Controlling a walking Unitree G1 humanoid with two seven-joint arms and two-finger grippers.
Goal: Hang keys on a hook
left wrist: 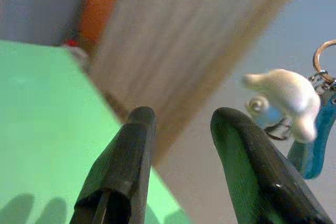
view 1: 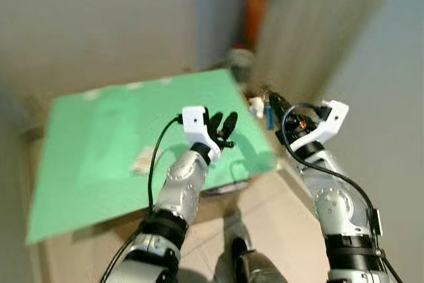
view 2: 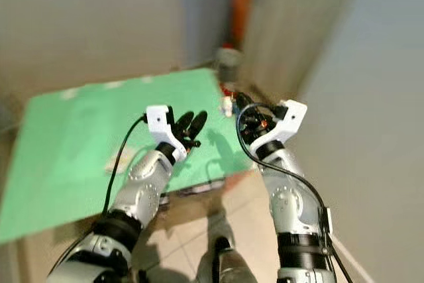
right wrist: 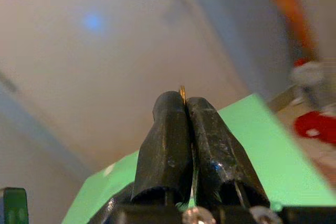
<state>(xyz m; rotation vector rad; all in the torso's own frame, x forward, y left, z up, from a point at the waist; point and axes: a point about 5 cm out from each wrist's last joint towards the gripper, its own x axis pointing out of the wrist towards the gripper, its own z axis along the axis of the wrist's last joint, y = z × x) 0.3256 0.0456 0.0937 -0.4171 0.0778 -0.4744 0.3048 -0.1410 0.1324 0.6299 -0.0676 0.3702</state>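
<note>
Pinching the keys (view 1: 266, 109) between closed fingers, right gripper (view 1: 277, 103) hangs off the green table (view 1: 99, 157) edge, 3 o'clock of left gripper (view 1: 221, 126), whose fingers (left wrist: 126, 166) are spread, empty, above the tabletop.

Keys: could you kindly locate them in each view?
Left eye view: keys hang from the right claw, past the green table's far right corner.
Right eye view: the same spot.
Left wrist view: charms beside the open left claw.
Right wrist view: gold sliver between shut fingers.
Landmark: the green table.
</note>
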